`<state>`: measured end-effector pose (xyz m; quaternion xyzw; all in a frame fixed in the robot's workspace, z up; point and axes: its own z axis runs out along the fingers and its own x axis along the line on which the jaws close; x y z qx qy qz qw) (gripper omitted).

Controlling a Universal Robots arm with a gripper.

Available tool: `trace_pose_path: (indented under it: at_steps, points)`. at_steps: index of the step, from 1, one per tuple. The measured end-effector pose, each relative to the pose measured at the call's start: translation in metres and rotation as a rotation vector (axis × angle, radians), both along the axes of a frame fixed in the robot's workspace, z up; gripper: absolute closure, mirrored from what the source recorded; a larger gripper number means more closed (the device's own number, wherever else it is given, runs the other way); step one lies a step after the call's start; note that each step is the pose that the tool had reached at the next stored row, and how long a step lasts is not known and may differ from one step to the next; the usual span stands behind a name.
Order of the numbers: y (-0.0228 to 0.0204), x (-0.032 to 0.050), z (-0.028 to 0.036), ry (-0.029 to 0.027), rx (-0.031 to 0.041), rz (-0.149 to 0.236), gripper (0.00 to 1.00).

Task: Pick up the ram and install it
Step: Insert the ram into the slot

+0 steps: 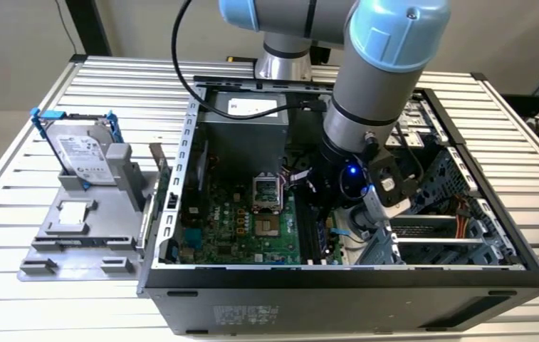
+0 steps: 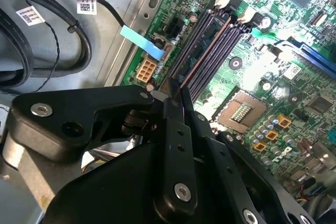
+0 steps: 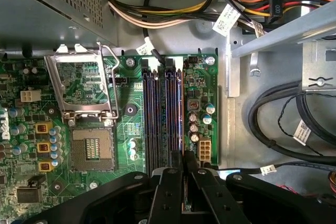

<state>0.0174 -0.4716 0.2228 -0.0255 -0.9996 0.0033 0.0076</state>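
Observation:
In both wrist views the ram shows edge-on as a thin strip (image 2: 207, 51) (image 3: 181, 109) running along the black memory slots (image 3: 152, 114) of the green motherboard (image 1: 241, 228). My gripper (image 2: 176, 90) (image 3: 184, 156) is shut on the ram's near end, its two black fingers pressed close together. I cannot tell whether the ram is seated in its slot or just above it. In the exterior view the gripper (image 1: 340, 214) reaches down into the open computer case (image 1: 345, 274), by the slots at the motherboard's right edge.
The empty processor socket (image 3: 92, 148) with its raised metal frame lies beside the slots. Cable bundles (image 3: 283, 124) and the case's metal bars (image 1: 440, 242) crowd the other side. A silver hard drive (image 1: 84, 153) stands in a grey fixture outside the case, at the exterior view's left.

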Motion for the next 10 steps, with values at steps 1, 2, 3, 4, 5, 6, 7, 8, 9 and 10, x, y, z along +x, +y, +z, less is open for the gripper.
trace_pose_path:
  at_steps: [1,2,3,4,5,6,7,8,9,10]
  points:
    - [0.0000,0.0000,0.0000,0.0000,-0.0001,0.000,1.00]
    - [0.0000,0.0000,-0.0001,0.0001,-0.0001,0.000,1.00]
    - [0.0000,0.0003,-0.0001,0.0001,-0.0002,0.002,1.00]
    - [0.0000,0.0004,-0.0001,0.0000,-0.0001,0.006,1.00]
    - [0.0000,0.0004,-0.0001,0.0000,-0.0002,0.012,1.00]
    - [0.0000,0.0005,-0.0002,0.0000,-0.0001,0.019,1.00]
    - [0.0000,0.0005,-0.0002,0.0000,-0.0001,0.025,1.00]
    - [0.0000,0.0005,-0.0002,0.0001,-0.0002,0.030,1.00]
    - [0.0000,0.0005,-0.0003,0.0000,-0.0002,0.034,1.00]
    - [0.0001,0.0005,-0.0012,-0.0001,0.0003,0.035,1.00]
